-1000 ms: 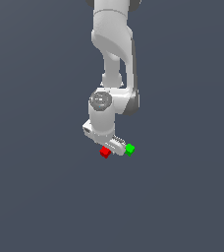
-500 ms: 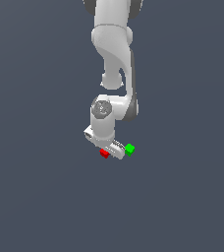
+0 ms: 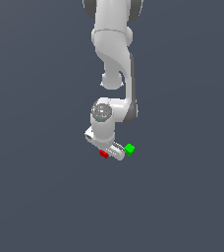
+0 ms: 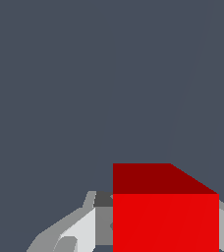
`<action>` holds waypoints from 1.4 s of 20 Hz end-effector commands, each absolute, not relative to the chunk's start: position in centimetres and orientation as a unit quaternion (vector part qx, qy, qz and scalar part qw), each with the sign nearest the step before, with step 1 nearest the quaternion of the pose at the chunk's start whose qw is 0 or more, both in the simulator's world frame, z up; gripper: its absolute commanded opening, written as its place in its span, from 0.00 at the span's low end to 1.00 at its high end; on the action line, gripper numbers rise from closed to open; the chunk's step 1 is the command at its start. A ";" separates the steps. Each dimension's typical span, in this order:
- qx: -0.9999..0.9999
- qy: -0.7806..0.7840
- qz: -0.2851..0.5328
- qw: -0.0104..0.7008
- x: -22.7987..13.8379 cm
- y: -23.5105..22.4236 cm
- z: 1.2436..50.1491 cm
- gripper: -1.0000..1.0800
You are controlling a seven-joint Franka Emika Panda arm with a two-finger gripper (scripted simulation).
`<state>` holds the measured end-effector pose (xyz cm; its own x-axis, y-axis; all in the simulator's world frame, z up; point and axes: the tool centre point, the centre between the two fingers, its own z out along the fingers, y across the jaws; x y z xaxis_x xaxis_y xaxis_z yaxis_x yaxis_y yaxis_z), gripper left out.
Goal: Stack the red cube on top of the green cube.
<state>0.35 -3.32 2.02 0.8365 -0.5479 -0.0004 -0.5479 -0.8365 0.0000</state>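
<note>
Exterior view shows the white Franka arm reaching down from the top of the frame over a plain dark grey-blue floor, its gripper low and close to that surface. The tiny bright-red cube sits at the gripper's lower end, partly hidden by the white hand, so only a sliver of it shows. The tiny bright-green cube rests on the floor just beside the hand, toward the exterior view's right of the red cube, and stands free of the gripper.

In the wrist view the red cube fills the space between the grey-white fingers, one on each side and right against its faces; the fingers are closed around it. The cube is equal on all sides, so it has no long axis; its faces lie square to the fingers, with one darker face and one brighter face visible.

Compared with half a second ago, the hand has come lower in the exterior view and less of the red cube is visible beneath it; the green cube has kept its place beside the hand.

The floor is open and unbroken all round the two cubes, with no edge in sight.
</note>
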 end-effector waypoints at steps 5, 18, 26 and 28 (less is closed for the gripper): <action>-0.958 0.286 0.000 0.000 0.4 -3.3 2.0 0.00; -0.958 0.286 0.000 0.000 0.2 -3.3 6.5 0.00; -0.958 0.286 0.000 0.000 0.2 -3.3 11.1 0.00; -0.958 0.286 0.000 0.000 0.3 -3.4 11.7 0.00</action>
<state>0.28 -3.35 11.20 0.8362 -0.5484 0.0005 -0.5484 -0.8362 -0.0008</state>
